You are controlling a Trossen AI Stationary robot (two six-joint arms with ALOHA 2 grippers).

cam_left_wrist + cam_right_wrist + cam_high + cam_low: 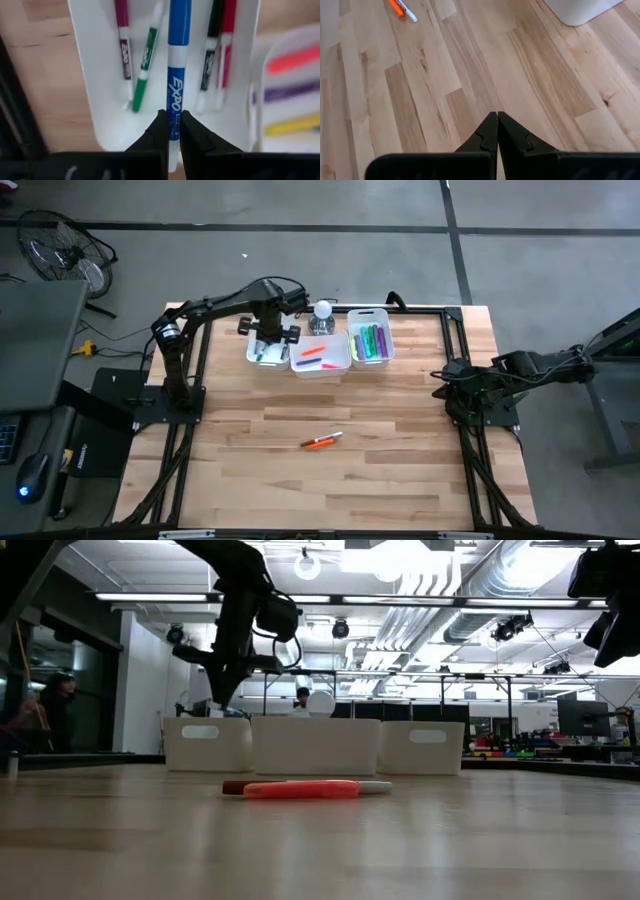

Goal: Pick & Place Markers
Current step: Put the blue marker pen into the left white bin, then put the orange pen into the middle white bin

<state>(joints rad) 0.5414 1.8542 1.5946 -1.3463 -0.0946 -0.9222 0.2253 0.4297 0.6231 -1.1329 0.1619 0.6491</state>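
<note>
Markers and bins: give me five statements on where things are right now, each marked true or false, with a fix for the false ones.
1. The left gripper is shut on a blue marker over the left bin. True.
2. The right gripper holds a marker. False: its jaws are shut on nothing, over bare table.
3. An orange marker lies on the table, outside the bins. True.
4. Four bins stand in the row. False: three do.
5. The right bin is empty. False: it holds several markers, green and purple among them.
</note>
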